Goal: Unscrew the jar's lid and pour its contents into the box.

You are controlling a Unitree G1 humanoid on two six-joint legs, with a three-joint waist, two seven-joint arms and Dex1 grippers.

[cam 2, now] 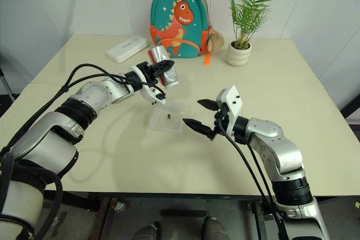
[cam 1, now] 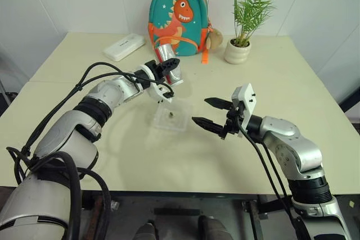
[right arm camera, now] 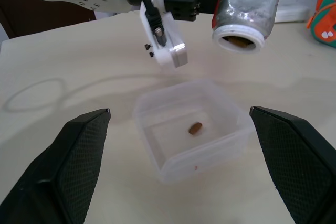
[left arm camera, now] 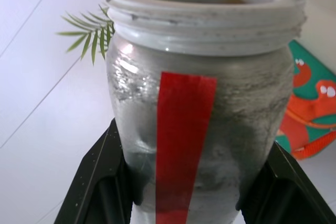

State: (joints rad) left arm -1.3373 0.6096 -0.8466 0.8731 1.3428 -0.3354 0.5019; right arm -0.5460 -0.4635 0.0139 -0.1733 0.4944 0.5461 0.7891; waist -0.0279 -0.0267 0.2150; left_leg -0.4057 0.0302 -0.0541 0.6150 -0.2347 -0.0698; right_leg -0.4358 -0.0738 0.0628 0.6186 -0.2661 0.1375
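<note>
Jar (cam 1: 169,64), silvery-grey metal-look cylinder with red stripe: lidless, clamped in left gripper (cam 1: 167,69), tipped mouth-down above the box so contents can fall out.
Box (right arm camera: 193,129), shallow clear plastic square tray: on table (cam 1: 292,99), beneath jar.
Right gripper (cam 1: 212,113): spread wide, empty, beside box.
Brown piece (right arm camera: 195,128): inside box.

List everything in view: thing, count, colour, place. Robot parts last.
jar: one, silvery-grey with red strip, lid off, tilted mouth-down above the box, in the left gripper
box: one, clear plastic, table centre
brown piece: one in the box; another shows in the jar's mouth
case: one, white, far left of table
backpack: one, teal with orange dinosaur, far edge
potted plant: one, green in white pot, right of the backpack
table: one, cream
left gripper: black, shut on jar
right gripper: black, open, beside box
</note>
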